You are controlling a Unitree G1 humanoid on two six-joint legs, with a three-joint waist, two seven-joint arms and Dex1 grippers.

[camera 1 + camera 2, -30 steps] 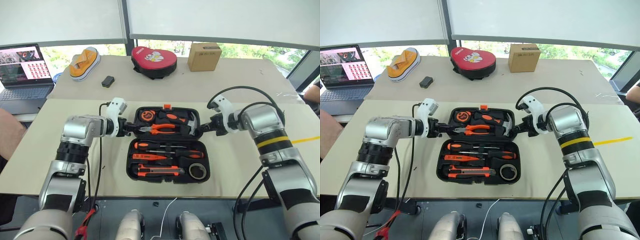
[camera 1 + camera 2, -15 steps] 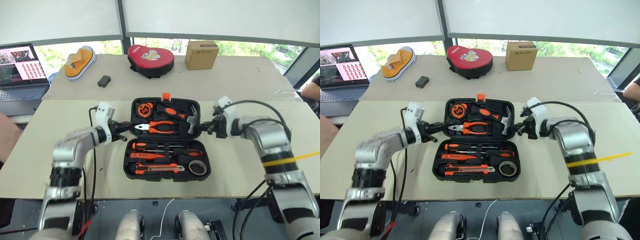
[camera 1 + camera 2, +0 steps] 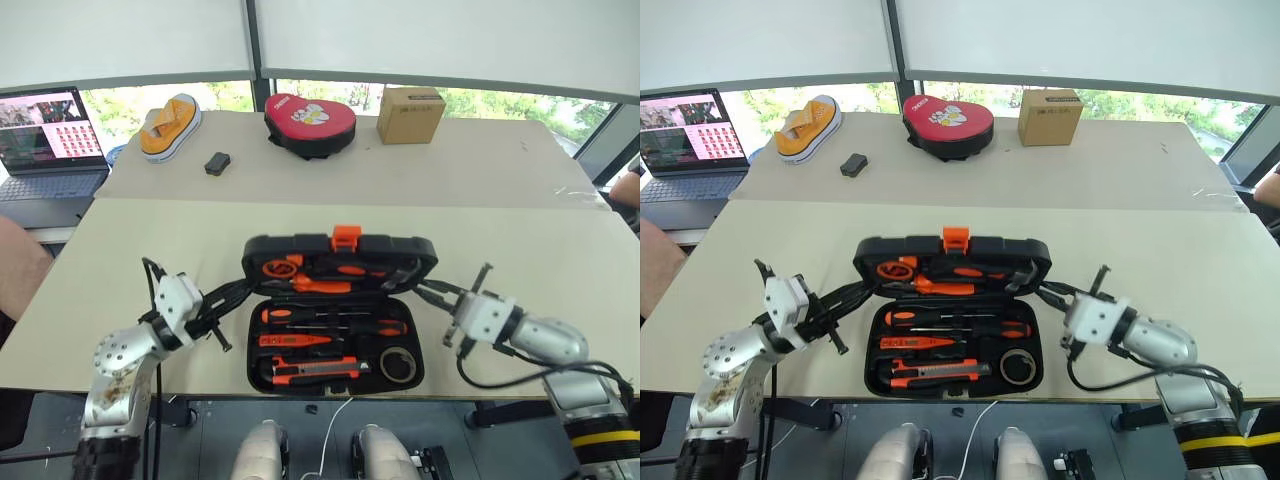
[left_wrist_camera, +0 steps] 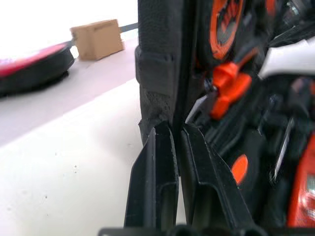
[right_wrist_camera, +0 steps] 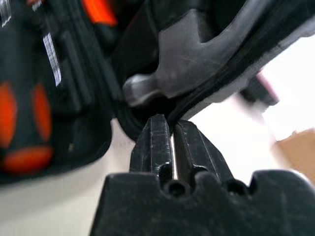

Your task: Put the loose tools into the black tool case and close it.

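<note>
The black tool case lies open at the table's middle, its lid tilted about halfway up. In the lower half sit two black-and-orange screwdrivers, a slim orange tester screwdriver, the utility knife and the tape roll. Pliers and a hammer rest in the lid. My left gripper pinches the lid's left rim, its fingers nearly together on the edge. At the lid's right rim my right gripper is shut on the edge, just below the hammer head.
On the far table stand a laptop, an orange and white shoe, a small black object, a red zippered pouch and a cardboard box. A person's arm shows at the left edge.
The lid has swung up from lying flat to about half raised. Both grippers have pulled back towards me with it, and their wrists have rolled.
</note>
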